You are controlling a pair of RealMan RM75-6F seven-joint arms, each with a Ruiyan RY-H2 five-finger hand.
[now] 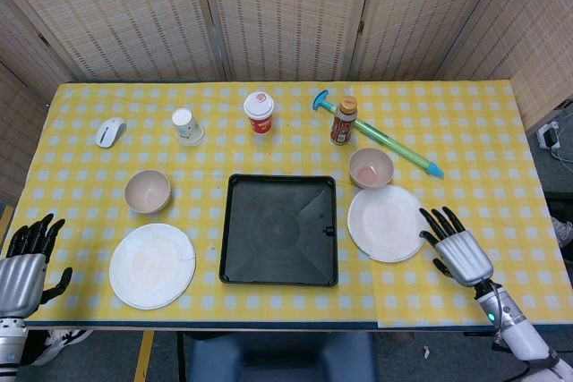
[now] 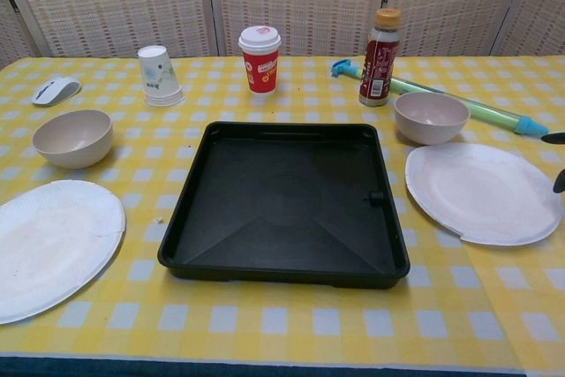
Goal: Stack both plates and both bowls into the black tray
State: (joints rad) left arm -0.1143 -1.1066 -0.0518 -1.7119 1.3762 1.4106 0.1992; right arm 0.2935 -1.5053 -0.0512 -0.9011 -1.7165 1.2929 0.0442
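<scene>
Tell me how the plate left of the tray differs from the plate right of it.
The left plate lies with its rim apart from the left bowl; the right plate has the right bowl at its far edge. The left plate lies far from the left hand; the right plate has the open right hand close beside it. Both are white, round, empty, and flat on the cloth outside the black tray.

No text, brand name, number or sign can be read in either view. The red cup (image 2: 259, 60) near the counter's far edge carries white markings, too small to make out. The bottle (image 2: 380, 57) beside it has a red label with print that is blurred. The upturned white cup (image 2: 159, 76) shows a faint greenish design, illegible.
</scene>
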